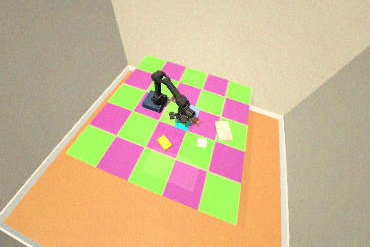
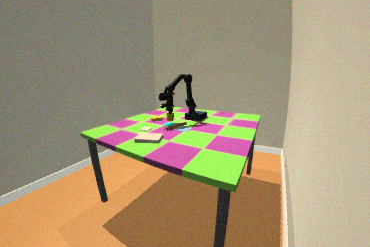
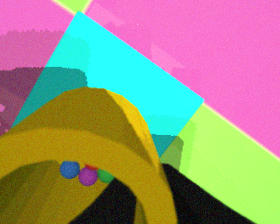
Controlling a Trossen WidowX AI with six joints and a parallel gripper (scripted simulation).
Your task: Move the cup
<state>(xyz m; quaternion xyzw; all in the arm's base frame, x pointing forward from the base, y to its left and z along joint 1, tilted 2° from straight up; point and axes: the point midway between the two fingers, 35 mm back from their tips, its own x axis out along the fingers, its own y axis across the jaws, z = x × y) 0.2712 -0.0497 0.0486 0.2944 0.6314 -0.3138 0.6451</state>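
Between the fingers of the gripper [image 2: 169, 110] the yellow cup [image 3: 86, 145] is being gripped, carried above the cyan pad [image 3: 126, 85] below it. Blue, purple and green marbles [image 3: 86, 174] are being kept inside the cup.

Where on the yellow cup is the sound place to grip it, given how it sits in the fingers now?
On the wall just below the rim, as the gripper has it. The yellow cup is open-topped with marbles loose inside, so a sideways pinch from the arm's side keeps it upright over the cyan pad.
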